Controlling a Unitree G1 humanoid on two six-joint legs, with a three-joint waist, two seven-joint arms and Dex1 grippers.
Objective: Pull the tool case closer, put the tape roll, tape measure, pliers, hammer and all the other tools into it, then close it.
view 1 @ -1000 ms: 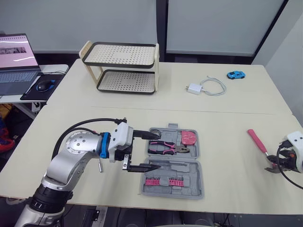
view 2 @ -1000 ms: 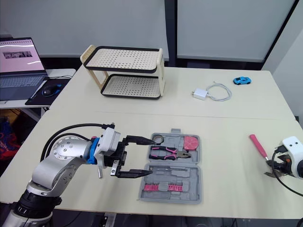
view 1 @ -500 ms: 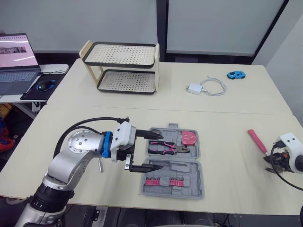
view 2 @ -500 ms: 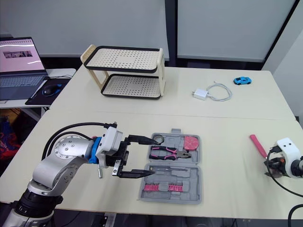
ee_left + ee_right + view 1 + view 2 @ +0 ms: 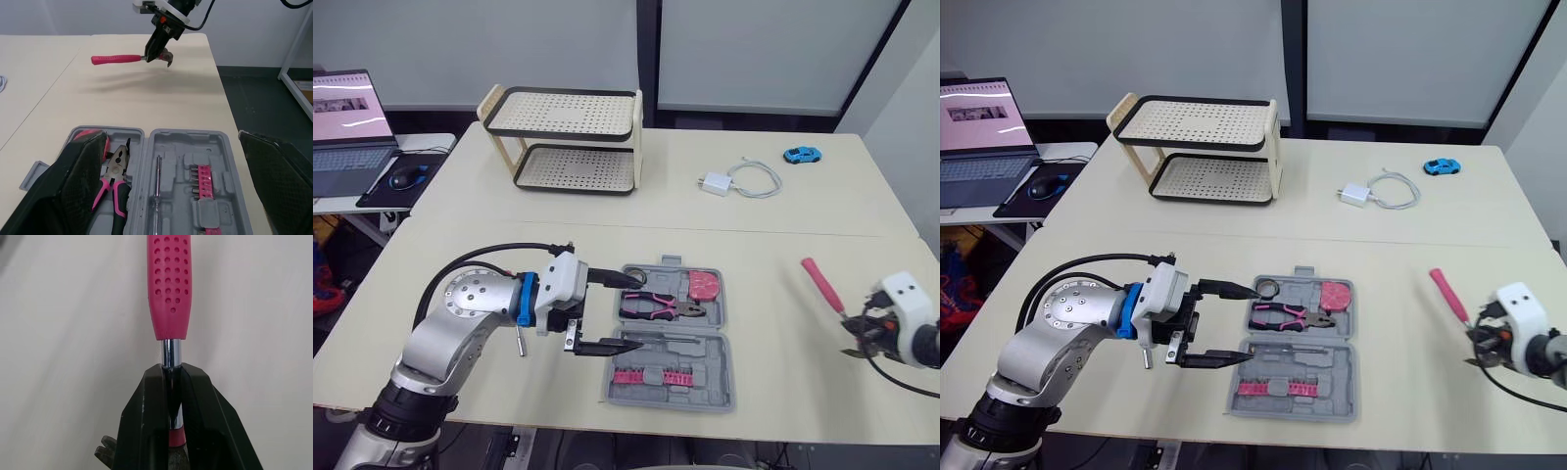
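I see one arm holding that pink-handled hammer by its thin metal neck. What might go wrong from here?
1. The right pincer grips the pink-handled hammer by its smooth metal shaft near the head, so the long handle might swing or slip.
2. The left pincer hangs open at the left edge of the open grey plastic tool case; the arriving hammer might bump it.
3. If the hammer lands across the pink-handled pliers, the case may not close.

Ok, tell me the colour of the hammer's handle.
Pink hammer handle; best in the right wrist view.
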